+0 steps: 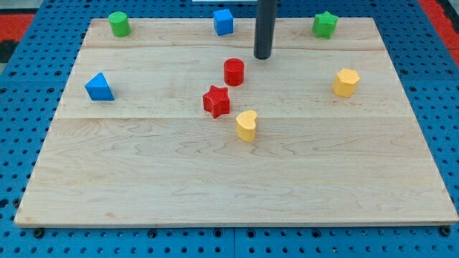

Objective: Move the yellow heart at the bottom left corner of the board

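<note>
The yellow heart (pixel 246 125) lies near the middle of the wooden board (pixel 143 186). My tip (pixel 262 56) is the lower end of a dark rod coming down from the view's top. It stands above and slightly to the right of the heart, well apart from it. A red cylinder (pixel 234 72) sits just left of and below the tip. A red star (pixel 216 101) lies up-left of the heart, close to it.
A blue triangle (pixel 99 87) lies at the left. A green cylinder (pixel 119 24), a blue cube (pixel 224 21) and a green star (pixel 325 25) line the top edge. A yellow hexagon (pixel 346 82) lies at the right. Blue pegboard surrounds the board.
</note>
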Available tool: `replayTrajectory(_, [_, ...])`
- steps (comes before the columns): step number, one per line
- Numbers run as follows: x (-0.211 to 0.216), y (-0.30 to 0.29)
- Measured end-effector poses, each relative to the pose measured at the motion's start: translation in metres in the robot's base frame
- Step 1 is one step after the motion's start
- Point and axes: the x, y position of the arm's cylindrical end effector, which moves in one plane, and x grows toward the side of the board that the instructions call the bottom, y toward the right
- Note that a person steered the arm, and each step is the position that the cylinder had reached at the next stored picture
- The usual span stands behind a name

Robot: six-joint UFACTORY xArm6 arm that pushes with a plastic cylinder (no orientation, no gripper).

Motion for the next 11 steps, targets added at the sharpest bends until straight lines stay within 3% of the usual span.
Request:
replayTrajectory(2, [0.031, -0.004])
replayTrajectory(3, [0.09, 0.002])
replayTrajectory(4, [0.169, -0.028])
replayTrajectory(5, [0.199, -0.07])
replayTrajectory(6, [0.201, 0.005])
replayTrajectory(7, [0.228, 0.011])
replayTrajectory(9, [0.241, -0.154])
replayTrajectory(10, [0.238, -0.207])
replayTrajectory(11, [0.209, -0.211])
